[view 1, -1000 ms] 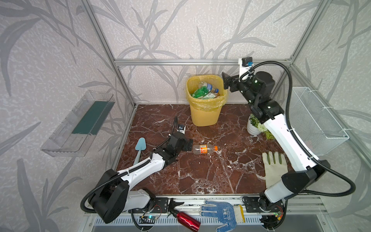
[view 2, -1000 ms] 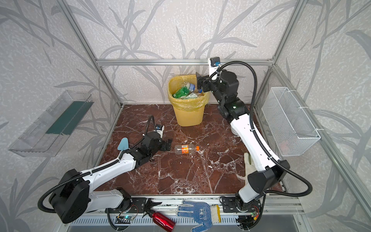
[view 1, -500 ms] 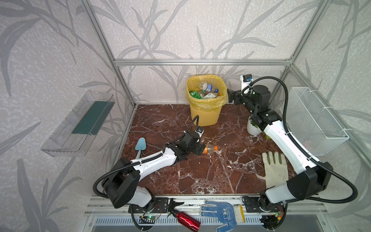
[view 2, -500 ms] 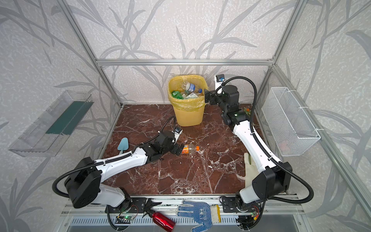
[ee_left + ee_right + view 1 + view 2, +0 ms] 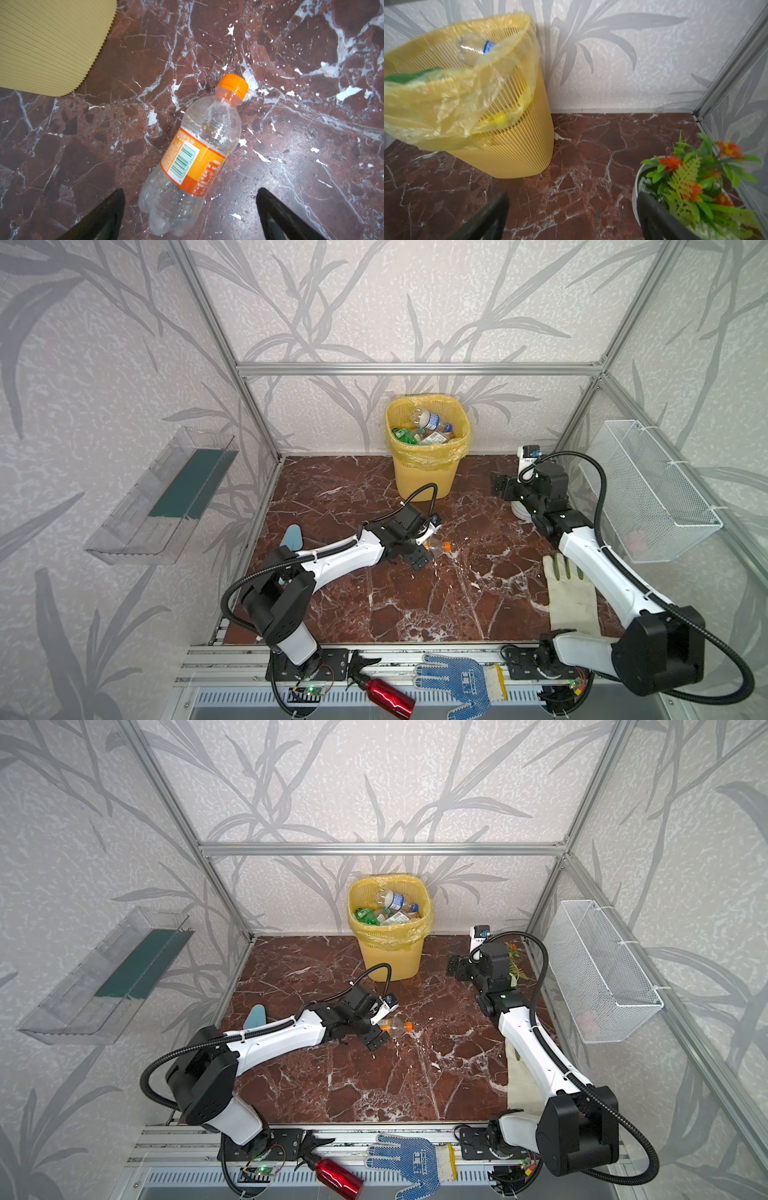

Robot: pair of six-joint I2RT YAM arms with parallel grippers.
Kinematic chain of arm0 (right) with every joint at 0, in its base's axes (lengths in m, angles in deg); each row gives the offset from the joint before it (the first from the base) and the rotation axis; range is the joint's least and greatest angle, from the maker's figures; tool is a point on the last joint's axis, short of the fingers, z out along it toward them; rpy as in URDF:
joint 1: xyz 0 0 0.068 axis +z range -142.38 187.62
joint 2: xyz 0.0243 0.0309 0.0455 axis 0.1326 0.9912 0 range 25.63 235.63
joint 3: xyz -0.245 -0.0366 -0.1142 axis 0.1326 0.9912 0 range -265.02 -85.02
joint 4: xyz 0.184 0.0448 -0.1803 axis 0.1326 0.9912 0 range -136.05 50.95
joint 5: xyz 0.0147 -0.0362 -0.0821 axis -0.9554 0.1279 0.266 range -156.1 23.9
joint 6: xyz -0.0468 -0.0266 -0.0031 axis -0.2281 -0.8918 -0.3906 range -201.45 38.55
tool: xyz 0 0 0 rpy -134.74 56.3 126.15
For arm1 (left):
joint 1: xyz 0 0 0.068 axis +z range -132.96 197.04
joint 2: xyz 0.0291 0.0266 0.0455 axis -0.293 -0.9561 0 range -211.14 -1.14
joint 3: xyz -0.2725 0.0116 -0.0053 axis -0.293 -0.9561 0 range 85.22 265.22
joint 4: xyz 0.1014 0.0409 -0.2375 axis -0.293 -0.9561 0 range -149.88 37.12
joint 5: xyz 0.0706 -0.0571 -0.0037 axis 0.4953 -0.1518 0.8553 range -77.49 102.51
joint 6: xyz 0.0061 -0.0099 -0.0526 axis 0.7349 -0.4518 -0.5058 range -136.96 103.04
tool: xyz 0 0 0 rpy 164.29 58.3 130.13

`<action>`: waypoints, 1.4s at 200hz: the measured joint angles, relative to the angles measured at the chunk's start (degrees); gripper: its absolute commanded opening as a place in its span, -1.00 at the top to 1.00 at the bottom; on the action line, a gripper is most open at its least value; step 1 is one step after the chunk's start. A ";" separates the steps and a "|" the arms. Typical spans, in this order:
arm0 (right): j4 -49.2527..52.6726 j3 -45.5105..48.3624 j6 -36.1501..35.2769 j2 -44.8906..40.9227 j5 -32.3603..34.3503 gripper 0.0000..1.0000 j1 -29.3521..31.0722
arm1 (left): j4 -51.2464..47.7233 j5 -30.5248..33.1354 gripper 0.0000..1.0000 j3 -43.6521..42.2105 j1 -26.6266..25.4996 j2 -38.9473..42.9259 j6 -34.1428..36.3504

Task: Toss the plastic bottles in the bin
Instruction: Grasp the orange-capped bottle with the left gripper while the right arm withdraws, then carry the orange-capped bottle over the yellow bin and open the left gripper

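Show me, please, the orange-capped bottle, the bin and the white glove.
orange-capped bottle (image 5: 193, 164): left wrist view, label.
bin (image 5: 422, 483): in a top view, front wall.
white glove (image 5: 569, 605): in a top view, palm.

Red metal bottle (image 5: 388, 695), blue glove (image 5: 459, 680), pale glove (image 5: 569, 597), potted plant (image 5: 685, 182), possibly a spatula (image 5: 293, 535)

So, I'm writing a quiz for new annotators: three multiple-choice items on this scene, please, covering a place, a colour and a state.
1. The bin is: A white; B yellow; C green.
2. The right gripper is: A shut on a bottle; B shut, empty; C open, empty.
3. The orange-capped bottle lies: A on the marble tabletop between the fingers of the left gripper; B inside the bin; C in the right gripper.
1 B, its lattice wall is yellow; 2 C, its fingers stand apart with nothing between; 3 A, the left wrist view shows it there, ungripped.
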 measured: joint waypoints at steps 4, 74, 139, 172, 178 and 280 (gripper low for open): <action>-0.07 0.79 0.26 -0.15 -0.07 -0.92 -0.02 | -0.42 -0.07 -0.94 0.37 -0.02 -0.37 0.35; -3.80 13.07 1.60 -2.62 -0.22 -0.95 -0.15 | -6.97 0.00 -0.81 9.14 -1.44 -9.20 4.42; -4.79 17.84 1.75 -4.68 0.04 -0.97 -1.22 | -12.76 1.77 -0.66 16.17 -2.32 -17.14 6.86; -4.94 18.62 1.79 -5.40 0.02 -0.97 -1.86 | -15.32 3.37 -0.40 18.53 -2.60 -19.65 7.48; -4.94 18.67 1.79 -5.40 0.02 -0.97 -1.92 | -15.69 3.54 -0.34 18.80 -2.60 -19.91 7.69; -5.07 19.50 1.81 -5.95 -0.46 -0.99 -3.08 | -11.67 5.31 0.36 19.15 -2.62 -8.11 3.74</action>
